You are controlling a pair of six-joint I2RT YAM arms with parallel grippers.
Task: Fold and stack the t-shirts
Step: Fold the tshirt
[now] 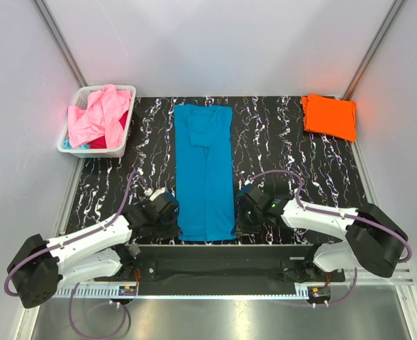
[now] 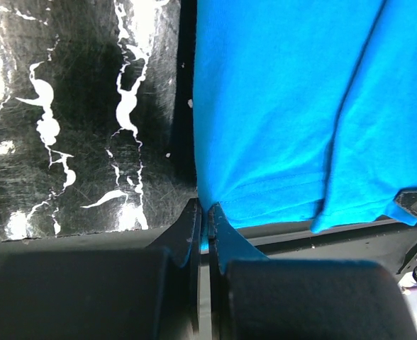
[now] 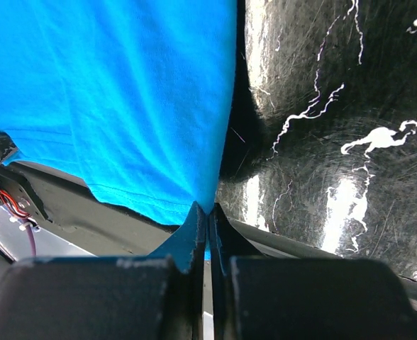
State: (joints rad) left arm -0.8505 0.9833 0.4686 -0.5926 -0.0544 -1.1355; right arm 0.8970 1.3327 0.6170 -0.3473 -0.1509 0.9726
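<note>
Teal-blue t-shirt lies as 1 long folded strip down the middle of the tabletop, near hem at the edge. Left pincer and right pincer each clamp a near hem corner; from above, both tips hide under the wrists. Orange t-shirt sits folded far right. Pink t-shirt heaps over the basket, mostly covering the red t-shirt.

**No words to read**

No words, numbers or signs can be read anywhere. The blue t-shirt, the orange t-shirt and the white basket are plain. A small part by the near edge may have tiny print, too small to tell.
</note>
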